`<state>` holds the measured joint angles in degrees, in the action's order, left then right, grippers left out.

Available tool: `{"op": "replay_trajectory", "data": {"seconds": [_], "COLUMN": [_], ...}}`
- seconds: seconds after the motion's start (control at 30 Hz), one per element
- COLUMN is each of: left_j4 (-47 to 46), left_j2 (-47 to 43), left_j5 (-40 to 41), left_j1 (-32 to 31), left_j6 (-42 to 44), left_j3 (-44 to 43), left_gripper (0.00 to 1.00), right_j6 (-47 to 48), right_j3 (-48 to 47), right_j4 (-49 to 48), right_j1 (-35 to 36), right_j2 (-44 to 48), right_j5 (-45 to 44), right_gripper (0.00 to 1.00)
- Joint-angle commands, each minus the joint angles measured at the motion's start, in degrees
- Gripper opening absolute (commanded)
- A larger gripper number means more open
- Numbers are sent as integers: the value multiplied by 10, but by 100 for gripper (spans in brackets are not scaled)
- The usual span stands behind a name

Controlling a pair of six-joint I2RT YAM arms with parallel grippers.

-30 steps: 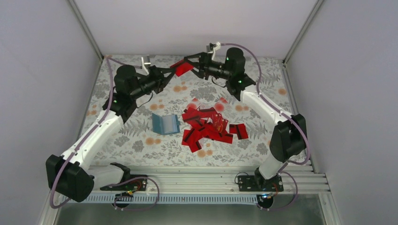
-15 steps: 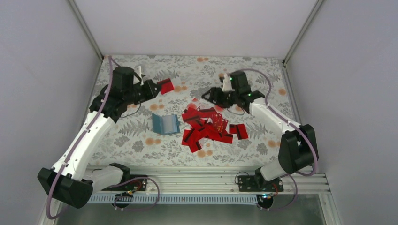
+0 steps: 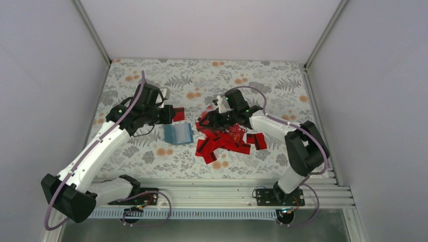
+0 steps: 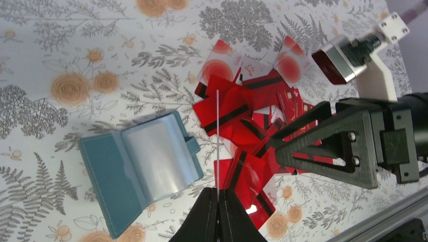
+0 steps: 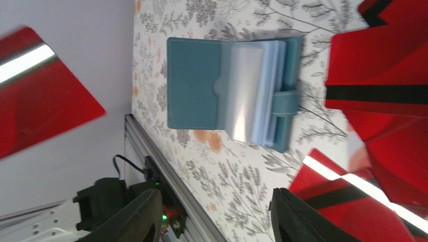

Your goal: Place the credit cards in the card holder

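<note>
The teal card holder (image 3: 177, 133) lies open on the floral cloth, its clear sleeves (image 4: 154, 154) facing up. Just right of it is a loose pile of red credit cards (image 3: 225, 139) with black stripes. My left gripper (image 3: 170, 114) hovers above the holder's far edge, shut on one red card (image 3: 177, 115). In the left wrist view that card (image 4: 217, 141) shows edge-on, rising from the left gripper (image 4: 218, 194). My right gripper (image 3: 208, 120) is low over the pile's far left side. In its own view the right gripper (image 5: 214, 212) is open with nothing in it, and the holder (image 5: 202, 85) lies ahead.
Grey walls enclose the table on three sides. An aluminium rail (image 3: 222, 194) with the arm bases runs along the near edge. The two grippers are close together over the middle of the cloth. Bare floral cloth (image 3: 252, 75) lies behind them.
Both arms came forward from the back of the table. The right gripper let go of the shared card and dropped to the pile; the left carried the card over the holder.
</note>
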<state>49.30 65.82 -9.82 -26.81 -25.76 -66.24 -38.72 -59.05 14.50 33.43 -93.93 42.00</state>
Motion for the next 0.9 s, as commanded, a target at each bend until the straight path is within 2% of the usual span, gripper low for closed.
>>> {"op": "replay_trajectory", "data": {"seconds": [0.0, 0.13, 0.3, 0.47, 0.63, 0.7, 0.87], "left_j4": [-32, -116, -223, -309, -414, -457, -490], "left_j2": [-42, -76, -97, -104, -100, -90, -69], "left_j5": [-3, -5, -6, -31, -82, -93, -109], "left_j1": [-1, 4, 21, 24, 30, 30, 31], "left_j6": [-39, -146, -271, -361, -433, -451, -457], "left_j3": [43, 62, 48, 41, 60, 63, 47], "left_gripper": [3, 2, 3, 2, 3, 2, 2], "right_j6": [-70, -173, -235, -317, -388, -405, -429], "right_j3": [-20, 5, 10, 7, -42, -73, -123], "right_j4": [-101, -257, -347, -481, -551, -554, -530], "right_j1": [16, 22, 20, 20, 20, 19, 15], "right_j2": [-32, -23, 43, 64, 44, 33, 14], "right_j5": [35, 76, 44, 31, 11, 5, -35], "right_gripper": [56, 61, 74, 78, 75, 72, 64]}}
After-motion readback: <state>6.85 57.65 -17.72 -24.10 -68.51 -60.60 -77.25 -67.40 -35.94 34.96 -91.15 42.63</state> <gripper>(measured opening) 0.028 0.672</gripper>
